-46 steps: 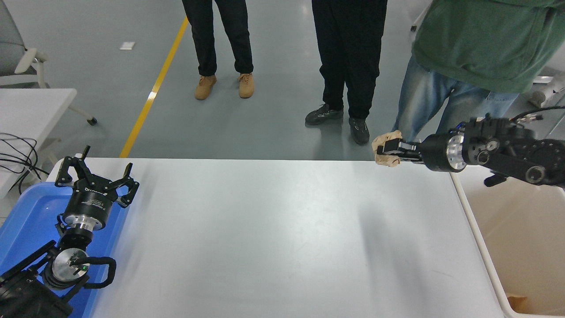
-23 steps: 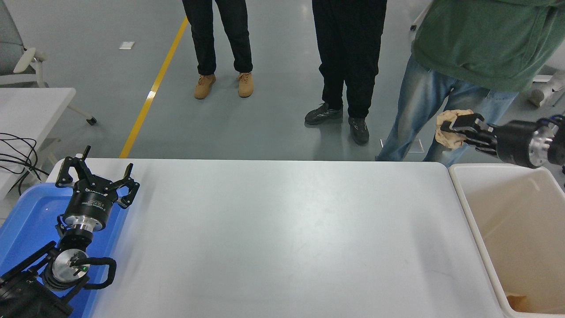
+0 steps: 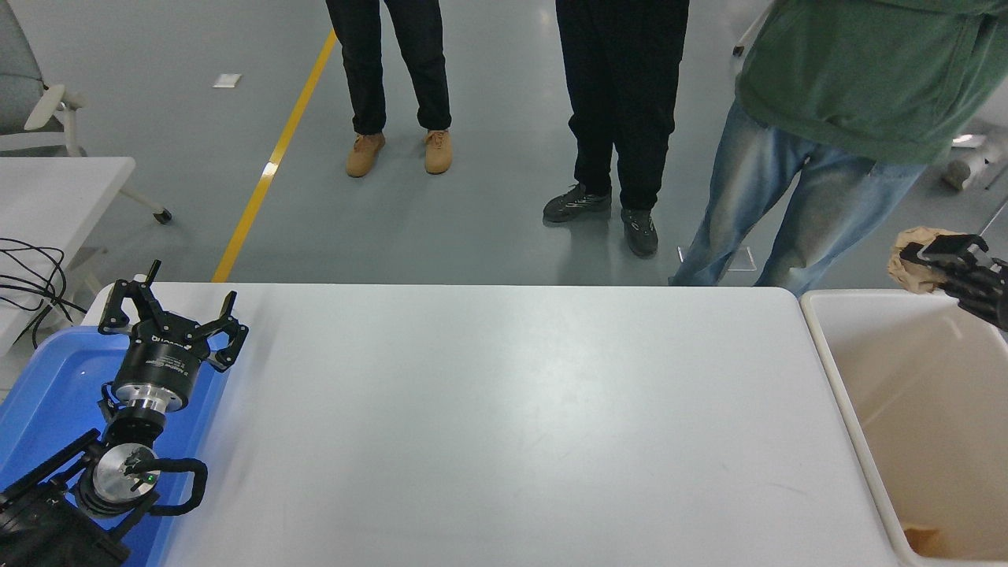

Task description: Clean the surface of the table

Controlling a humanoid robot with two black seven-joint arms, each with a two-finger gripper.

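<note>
Starting nearest the camera, lower left: left arm parked, its left gripper (image 3: 172, 321) raised with fingers spread apart and holding nothing, over a blue tray (image 3: 49, 394) that sits at the table's left end. The visible part of the tray floor is bare; the arm hides the rest.

Lower right corner: beige bin (image 3: 854, 409), standing just beside the table's right edge, its mouth upward. One small orange-brown scrap (image 3: 923, 540) lies on its floor at the near end; the remaining inner walls and floor seen are plain.

Centre: the table surface (image 3: 504, 425), a wide white-grey top with rounded corners, spanning from the blue tray to the bin. It carries faint smudges and reflections.

Right edge, above the bin's far rim: right gripper (image 3: 933, 260), entering from the picture's side, fingers closed on a crumpled tan paper wad (image 3: 910, 260). The wad is in the air, clear of the table and over the far corner of the bin; most of the arm is out of frame.

Far left: a smaller white side table (image 3: 59, 197) with black cables (image 3: 27, 276) trailing off it, and part of an office chair (image 3: 35, 102) behind.

Farthest: three people standing on the grey floor beyond the table, shown as black trousers with tan boots (image 3: 398, 150), black trousers with dark shoes (image 3: 606, 209), and blue jeans (image 3: 787, 205) under a green top. A yellow floor line (image 3: 272, 165) runs diagonally toward the table.
</note>
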